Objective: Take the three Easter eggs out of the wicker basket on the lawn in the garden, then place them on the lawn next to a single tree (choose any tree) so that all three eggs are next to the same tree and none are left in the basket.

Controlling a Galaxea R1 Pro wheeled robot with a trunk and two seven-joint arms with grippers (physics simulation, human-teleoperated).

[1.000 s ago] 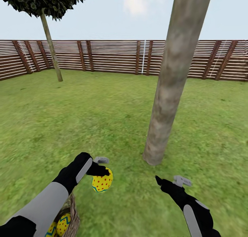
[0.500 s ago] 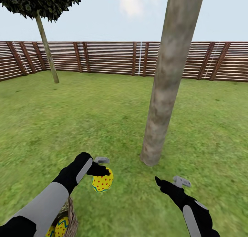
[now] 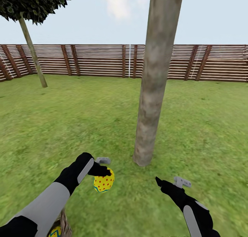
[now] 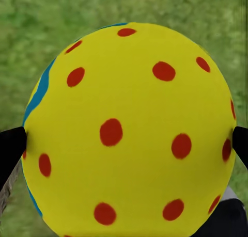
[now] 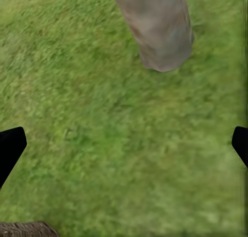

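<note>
While my left gripper (image 3: 103, 176) clamps 1 Easter egg (image 3: 103, 183) above the lawn (image 3: 86, 126) near the tree (image 3: 151, 92) — my right gripper (image 5: 124, 146) hangs with fingers apart.

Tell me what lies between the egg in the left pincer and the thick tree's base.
Only bare lawn, in the head view: the egg in the left pincer has nothing between it and the tree.

Flat, even daylight fills the scene — bright, with no clear source and no cast shadows around the tree (image 3: 151, 92). The lawn (image 3: 86, 120) near its base looks smeared and soft, its grass a blurred mottle, sharper nowhere. Beyond the tree, the fence (image 3: 96, 59) slats shimmer with fine jagged aliasing. The wrist views are coarser still — soft, blocky, without glare.
</note>
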